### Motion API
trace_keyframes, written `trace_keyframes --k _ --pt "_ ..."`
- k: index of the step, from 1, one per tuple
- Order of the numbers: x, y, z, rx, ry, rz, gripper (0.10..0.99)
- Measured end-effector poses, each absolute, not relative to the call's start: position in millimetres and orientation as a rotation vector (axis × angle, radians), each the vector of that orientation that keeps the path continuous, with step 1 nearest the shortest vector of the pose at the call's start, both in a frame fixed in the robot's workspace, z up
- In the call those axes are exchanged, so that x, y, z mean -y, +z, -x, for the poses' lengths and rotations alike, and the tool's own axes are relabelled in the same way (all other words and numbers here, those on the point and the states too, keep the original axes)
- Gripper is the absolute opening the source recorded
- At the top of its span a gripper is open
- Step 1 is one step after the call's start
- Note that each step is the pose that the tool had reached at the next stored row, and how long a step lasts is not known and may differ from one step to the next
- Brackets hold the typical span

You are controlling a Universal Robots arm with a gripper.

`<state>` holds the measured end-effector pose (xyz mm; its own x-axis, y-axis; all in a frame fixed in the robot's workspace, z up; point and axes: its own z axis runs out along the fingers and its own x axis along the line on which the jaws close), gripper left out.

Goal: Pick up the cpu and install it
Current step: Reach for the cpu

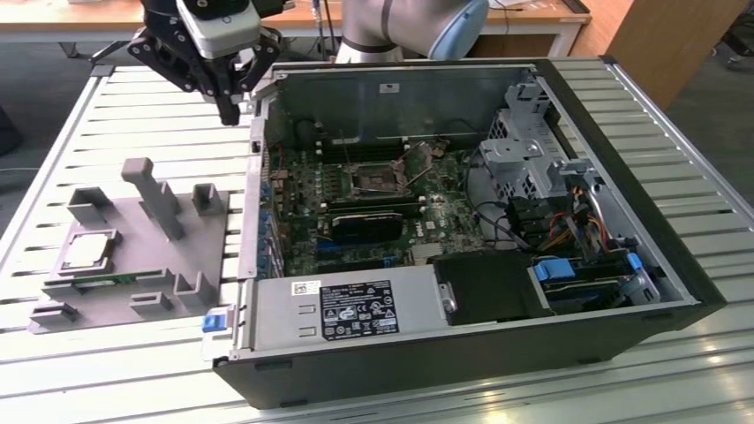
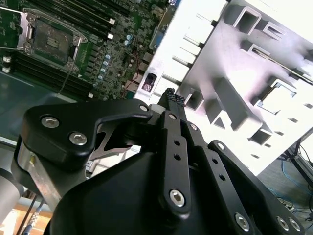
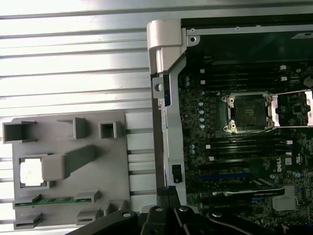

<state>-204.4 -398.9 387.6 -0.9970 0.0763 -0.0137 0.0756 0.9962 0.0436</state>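
The gripper (image 1: 229, 113) is hovering empty beside the case (image 1: 471, 362), fingers (image 2: 170, 98) seemingly pressed together, well apart from the cpu (image 1: 88, 251). Grasping it is calling for fingers spread and squared to its edges.

Bright, even light from above in the exterior view. Strong white glare off the slatted table (image 1: 106, 375) along the exterior view's lower left and lower right. Blown out to plain white on the cpu (image 3: 31, 173) in the first wrist view and on the grey fixture (image 2: 254, 54) in the second wrist view. Dim and shadowed inside the computer case (image 1: 389, 102). Near-black, lit only by small highlights, on the gripper (image 2: 172, 98).
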Motion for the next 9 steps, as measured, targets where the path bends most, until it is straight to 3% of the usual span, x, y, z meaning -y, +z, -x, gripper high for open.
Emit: trace_keyframes --k 9 --pt "398.9 387.4 208.4 -3.123 0.067 -0.119 0.106"
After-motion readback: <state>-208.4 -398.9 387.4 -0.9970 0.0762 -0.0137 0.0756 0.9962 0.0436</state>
